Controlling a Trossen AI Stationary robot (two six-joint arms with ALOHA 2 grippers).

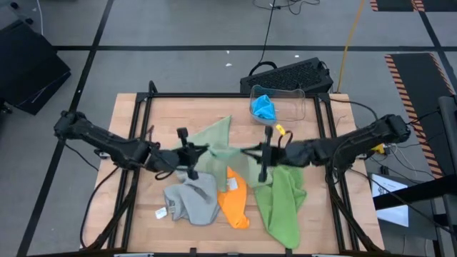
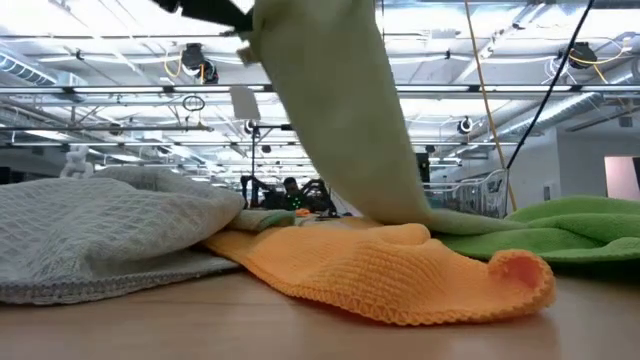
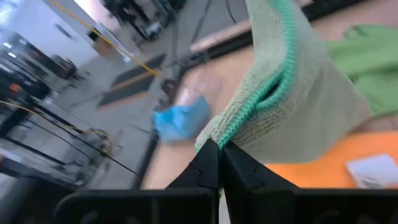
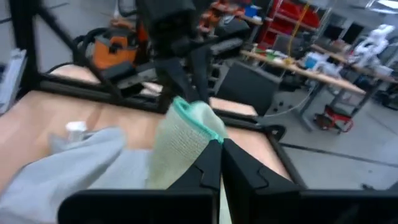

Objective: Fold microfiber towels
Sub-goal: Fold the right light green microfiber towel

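The pale sage-green microfiber towel with the bright green stitched edge is up off the wooden table right now, strung between the two grippers over the middle of the tabletop. The left gripper has its fingers pressed together on one edge of it, and the left wrist view shows the cloth fanning out from those pinched tips. The right gripper faces it from the other side, close by, its fingers also clamped tight on the same towel, the stitched hem bunched just ahead of its tips. From table height the towel hangs down as a broad drape, its lower end reaching the cloths below.

Just under and nearer the front edge than the two grippers lies the orange microfiber towel, crumpled. On the left gripper's side of it sits the grey waffle-textured towel with a small white tag. Beneath the right gripper and towards the front spreads the lime-green towel. Beyond the right gripper, at the table's far edge, a clear plastic bin holds a bright blue towel.
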